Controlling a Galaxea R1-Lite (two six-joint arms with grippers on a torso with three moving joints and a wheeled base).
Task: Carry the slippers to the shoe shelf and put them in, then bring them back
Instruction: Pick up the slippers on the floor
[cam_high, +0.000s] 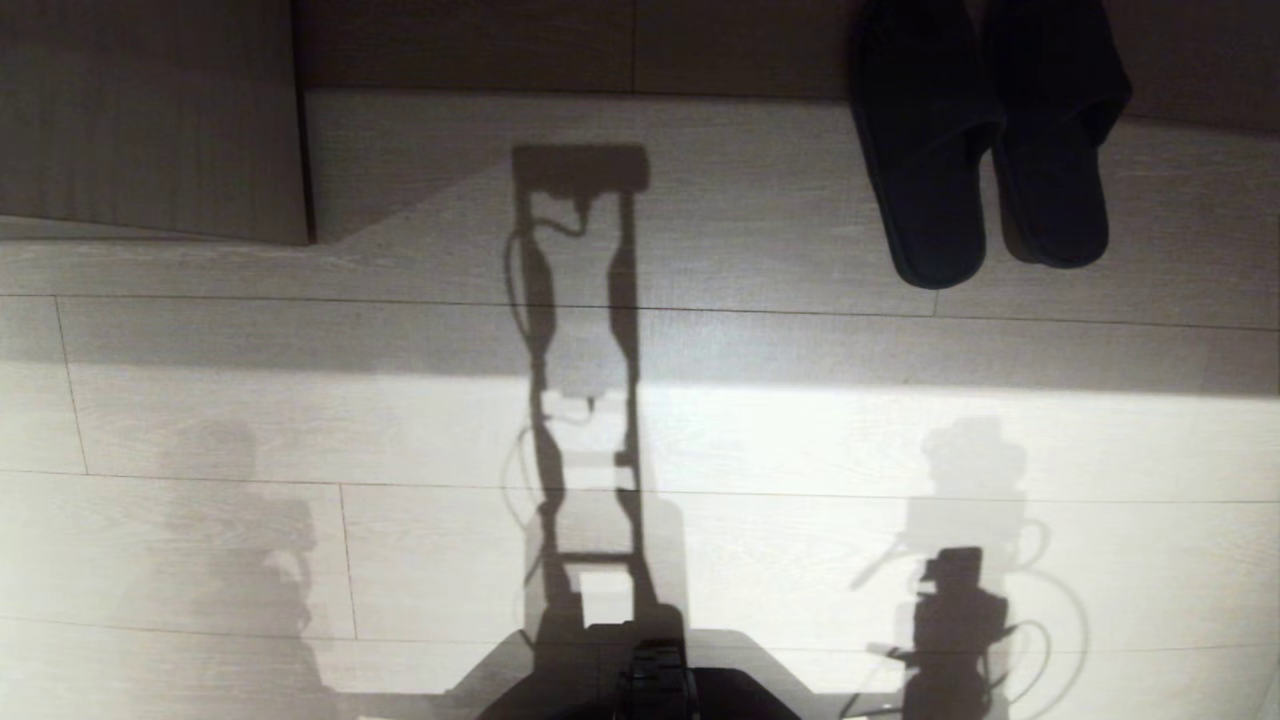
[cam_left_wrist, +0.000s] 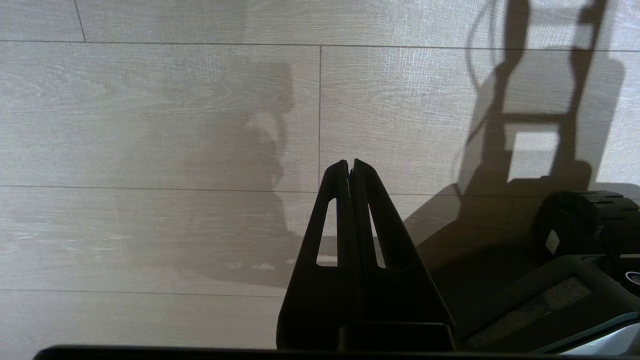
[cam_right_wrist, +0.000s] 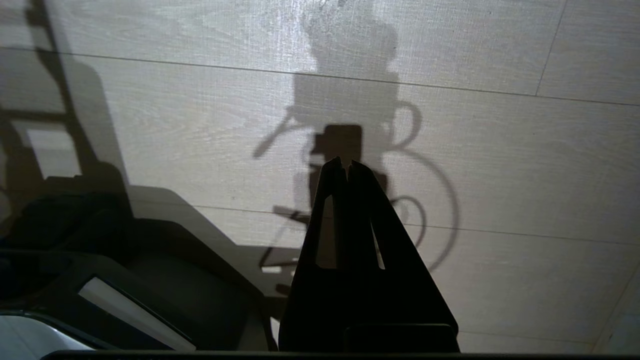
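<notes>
I saw the slippers (cam_high: 985, 140) side by side on the floor (cam_high: 760, 440), ahead and to my right, toes toward the wall. My left hand (cam_left_wrist: 350, 167) and right hand (cam_right_wrist: 344, 167) hung over bare floor, each pressed together, holding nothing.

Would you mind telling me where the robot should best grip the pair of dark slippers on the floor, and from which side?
Probably the heel ends of the slippers, reached from above on the robot's side. They lie side by side and touching, soles flat, open heels toward the robot, toes toward the wooden furniture. Both the left gripper and right gripper are shut and empty.
</notes>
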